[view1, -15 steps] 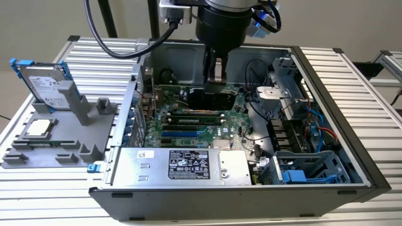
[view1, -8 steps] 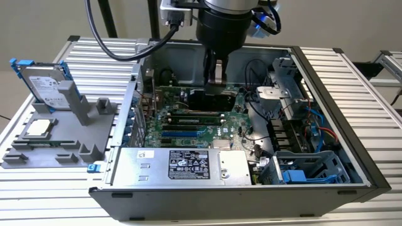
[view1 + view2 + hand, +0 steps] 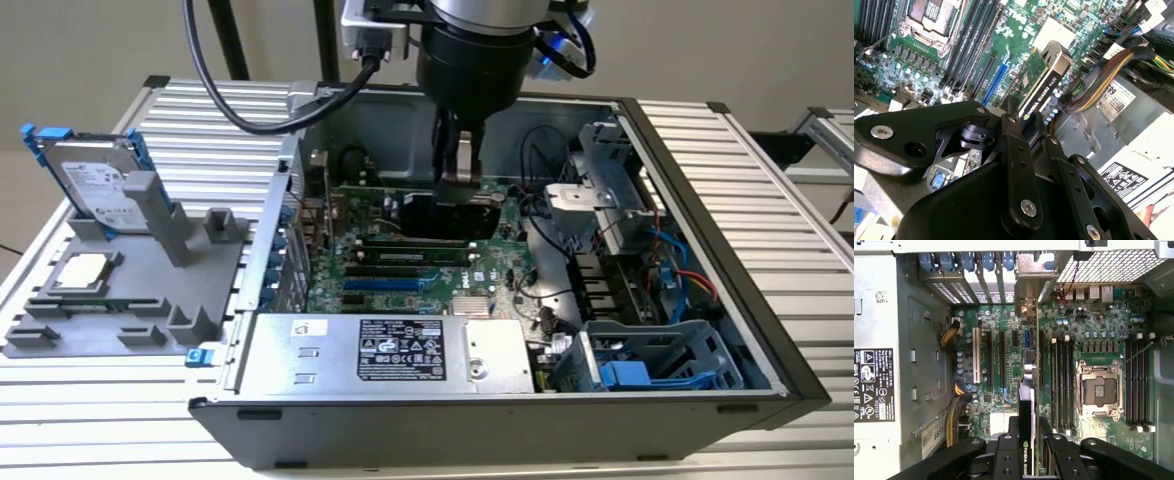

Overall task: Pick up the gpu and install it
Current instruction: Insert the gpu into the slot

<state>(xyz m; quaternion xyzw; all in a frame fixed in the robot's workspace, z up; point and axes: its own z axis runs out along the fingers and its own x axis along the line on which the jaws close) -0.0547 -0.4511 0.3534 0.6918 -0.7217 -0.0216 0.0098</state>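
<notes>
**Exterior view: your gripper's got the card down inside the case**

Exterior view shows your black arm-mounted gripper (image 3: pixel 461 185) reaching down into the open grey metal computer case (image 3: pixel 694 200), fingers closed on the top edge of the flat green-and-black gpu (image 3: pixel 451 215), which hangs on edge just above the green motherboard (image 3: pixel 400 270).

In the second wrist view the gpu (image 3: pixel 1041 82) sits clamped between the black fingers (image 3: pixel 1009 112), its black cooler edge carrying white lettering, too much of a brand label for me to quote. It's over the blue and black expansion slots (image 3: pixel 995 75). In the first wrist view you see the card (image 3: pixel 1026 405) edge-on, lined up along the slot rows, silver end bracket (image 3: pixel 1029 277) up by the case's rear openings.

Stuff around it: the silver power supply box (image 3: pixel 387 350) with a white printed sticker, a bundle of yellow and black cables (image 3: pixel 951 415) beside the slots, and the bare CPU socket (image 3: pixel 1099 390) off to one side. Outside the case, a silver hard drive with blue rails (image 3: pixel 94 180) stands in a grey holder (image 3: pixel 107 310), with a small square silver chip (image 3: pixel 83 268) below it.
</notes>
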